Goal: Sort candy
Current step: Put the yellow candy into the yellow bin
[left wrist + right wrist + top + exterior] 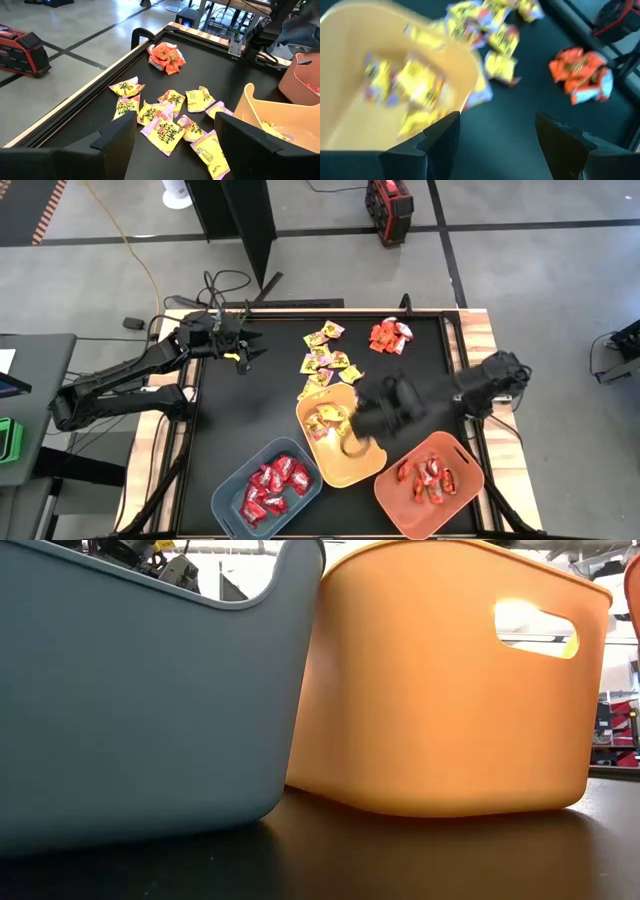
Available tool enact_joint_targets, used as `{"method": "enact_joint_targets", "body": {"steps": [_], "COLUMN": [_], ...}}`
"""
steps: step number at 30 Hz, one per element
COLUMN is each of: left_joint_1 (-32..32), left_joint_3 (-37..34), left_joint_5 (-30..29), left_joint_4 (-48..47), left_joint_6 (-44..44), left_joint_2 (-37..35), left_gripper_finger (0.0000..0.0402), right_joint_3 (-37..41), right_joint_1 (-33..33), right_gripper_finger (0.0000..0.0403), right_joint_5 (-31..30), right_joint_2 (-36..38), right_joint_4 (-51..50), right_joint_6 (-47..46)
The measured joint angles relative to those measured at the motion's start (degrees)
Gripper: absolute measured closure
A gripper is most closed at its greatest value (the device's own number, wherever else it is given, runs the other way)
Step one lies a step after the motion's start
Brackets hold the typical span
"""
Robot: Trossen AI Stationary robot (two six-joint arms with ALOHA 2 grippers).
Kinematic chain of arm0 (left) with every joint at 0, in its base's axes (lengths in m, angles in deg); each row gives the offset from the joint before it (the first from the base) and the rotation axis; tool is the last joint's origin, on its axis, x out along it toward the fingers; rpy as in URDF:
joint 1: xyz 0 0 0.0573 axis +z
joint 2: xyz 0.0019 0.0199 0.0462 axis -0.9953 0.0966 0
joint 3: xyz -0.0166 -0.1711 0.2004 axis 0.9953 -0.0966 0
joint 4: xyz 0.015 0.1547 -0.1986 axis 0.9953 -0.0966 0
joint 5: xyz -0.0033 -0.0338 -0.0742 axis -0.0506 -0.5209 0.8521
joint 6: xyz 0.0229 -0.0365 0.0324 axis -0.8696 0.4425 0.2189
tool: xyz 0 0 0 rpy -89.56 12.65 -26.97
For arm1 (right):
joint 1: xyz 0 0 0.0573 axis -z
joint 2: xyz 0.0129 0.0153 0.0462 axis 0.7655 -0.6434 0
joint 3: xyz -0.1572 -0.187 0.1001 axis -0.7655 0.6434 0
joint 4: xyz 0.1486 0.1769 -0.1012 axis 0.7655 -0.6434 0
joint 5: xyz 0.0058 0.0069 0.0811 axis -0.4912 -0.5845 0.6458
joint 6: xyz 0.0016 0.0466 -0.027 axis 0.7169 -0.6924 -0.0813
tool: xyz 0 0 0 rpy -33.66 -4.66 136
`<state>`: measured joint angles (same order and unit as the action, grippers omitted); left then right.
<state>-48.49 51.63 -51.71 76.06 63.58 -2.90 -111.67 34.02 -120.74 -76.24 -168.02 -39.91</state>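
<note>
R fingers (pixel 492 137) apart over yellow bin (pixel 340 465)

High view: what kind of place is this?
Probably a robotics lab or workshop. Concrete floor marked with dark lines, cables trailing across it, a red equipment case, and a black table with two arms sorting candy into bins.

In the low view the blue-grey bin (pixel 140 700) and the yellow bin (pixel 450 690) fill the picture, so you cannot see any candy or the table behind them. In the right wrist view the yellow candy in the bin (pixel 410 80) is blurred, and you cannot read its wrappers. From above, the right arm (pixel 430 400) hides part of the yellow bin's rim.
</note>
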Motion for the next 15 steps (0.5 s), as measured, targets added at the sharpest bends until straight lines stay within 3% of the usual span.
{"method": "enact_joint_targets", "body": {"steps": [9,15], "left_joint_1": [0.0,0.0], "left_joint_3": [0.0,0.0], "left_joint_5": [0.0,0.0], "left_joint_4": [-0.67,-1.84], "left_joint_6": [-0.74,-1.59], "left_joint_2": [0.0,0.02], "left_gripper_finger": [0.0139,0.0139], "right_joint_3": [-0.8,-0.71], "right_joint_1": [18.41,31.32], "right_gripper_finger": [0.0127,0.0127], "right_joint_5": [1.19,9.94], "right_joint_2": [0.44,0.87], "right_joint_4": [1.64,11.35], "right_joint_6": [14.0,29.76]}}
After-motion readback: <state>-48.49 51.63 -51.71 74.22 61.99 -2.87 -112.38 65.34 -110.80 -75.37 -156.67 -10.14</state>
